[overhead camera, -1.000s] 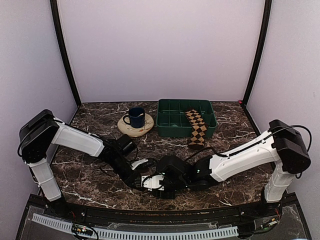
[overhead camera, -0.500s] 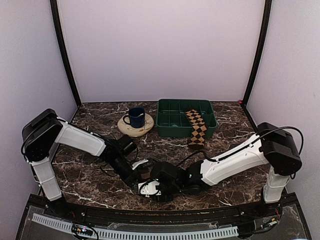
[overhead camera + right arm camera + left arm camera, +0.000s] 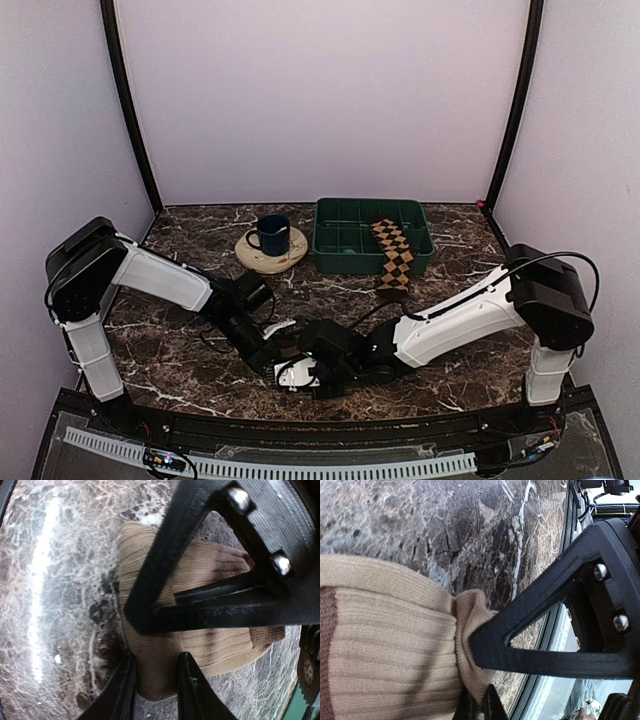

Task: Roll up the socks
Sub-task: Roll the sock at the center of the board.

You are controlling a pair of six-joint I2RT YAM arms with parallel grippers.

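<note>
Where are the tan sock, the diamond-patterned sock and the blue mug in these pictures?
tan sock (image 3: 390,640): left wrist view, on its ribbed body.
diamond-patterned sock (image 3: 392,254): top external view, on its middle stretch.
blue mug (image 3: 272,235): top external view, on its body.

We find one sock at the table's near edge between left tool and right tool, while toward the far edge a mug on a plate stands left of a tray holding the second sock.
</note>
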